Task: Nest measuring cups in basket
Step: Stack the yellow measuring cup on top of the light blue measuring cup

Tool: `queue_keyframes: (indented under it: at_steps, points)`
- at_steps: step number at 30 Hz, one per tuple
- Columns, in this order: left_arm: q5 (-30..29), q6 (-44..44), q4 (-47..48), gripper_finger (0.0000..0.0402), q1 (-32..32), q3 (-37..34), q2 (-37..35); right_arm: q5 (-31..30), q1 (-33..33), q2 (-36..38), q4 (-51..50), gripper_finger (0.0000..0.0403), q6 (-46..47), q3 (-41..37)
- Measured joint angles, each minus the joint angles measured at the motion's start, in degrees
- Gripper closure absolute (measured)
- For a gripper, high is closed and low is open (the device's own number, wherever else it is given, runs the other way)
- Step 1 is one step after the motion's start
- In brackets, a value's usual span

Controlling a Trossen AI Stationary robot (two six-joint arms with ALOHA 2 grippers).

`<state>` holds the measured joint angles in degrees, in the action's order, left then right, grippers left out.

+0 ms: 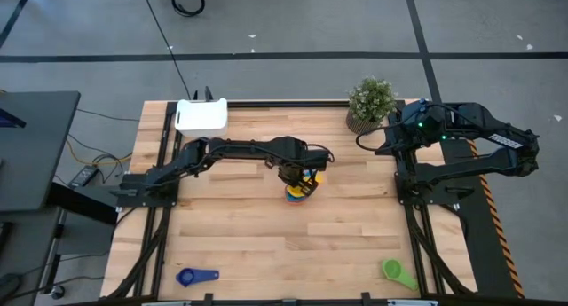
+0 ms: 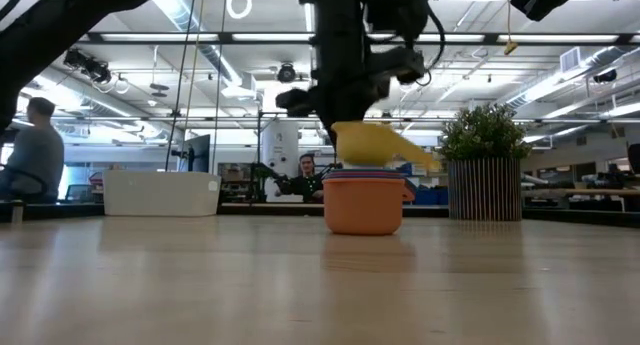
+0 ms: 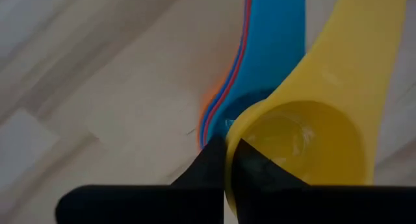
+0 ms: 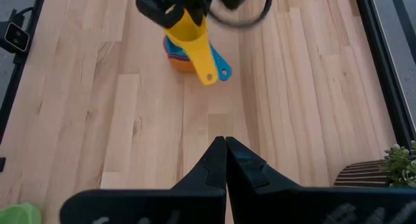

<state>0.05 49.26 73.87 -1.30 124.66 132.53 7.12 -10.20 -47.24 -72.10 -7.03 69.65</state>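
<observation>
High view: left hand (image 1: 297, 180) pinches 1 yellow cup (image 1: 306, 183) over nested stack (image 1: 295, 194); 2 cups lie apart.

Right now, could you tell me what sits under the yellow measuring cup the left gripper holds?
Under the yellow cup is a nested stack: light blue cup, thin red edge, orange cup at the bottom. The left gripper pinches its rim. Cups deeper inside are hidden.

- yellow cup (image 2: 372, 143) tilted atop the nested stack (image 2: 364, 205), mid-table
- blue cup (image 1: 196, 276) and green cup (image 1: 398, 271) lie far from the stack
- white basket (image 1: 201, 116) well beyond the stack
</observation>
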Motion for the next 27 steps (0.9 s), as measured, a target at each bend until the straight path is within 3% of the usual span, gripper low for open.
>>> queue_keyframes:
  at_steps: [6,9,16,24,27]
  points:
    - [-3.9,15.4,0.5,0.0392,2.0,0.1,-1.9,0.0,0.0,0.0,0.0,0.04,0.0,0.0]
    - [-5.0,18.6,0.5,0.0392,3.2,0.0,-1.7,0.0,0.0,0.0,0.0,0.04,-0.4,0.0]
    - [-8.9,17.1,0.2,0.0392,3.7,-2.1,-1.4,0.0,0.0,0.0,0.0,0.04,-0.5,0.0]
    - [-4.4,14.1,-4.5,0.0391,3.3,-6.2,-1.3,0.0,0.0,0.0,0.0,0.04,-0.2,0.0]
    - [-4.3,12.6,-4.6,0.037,3.5,-6.6,-1.3,0.0,0.0,0.0,0.0,0.04,-0.1,0.0]
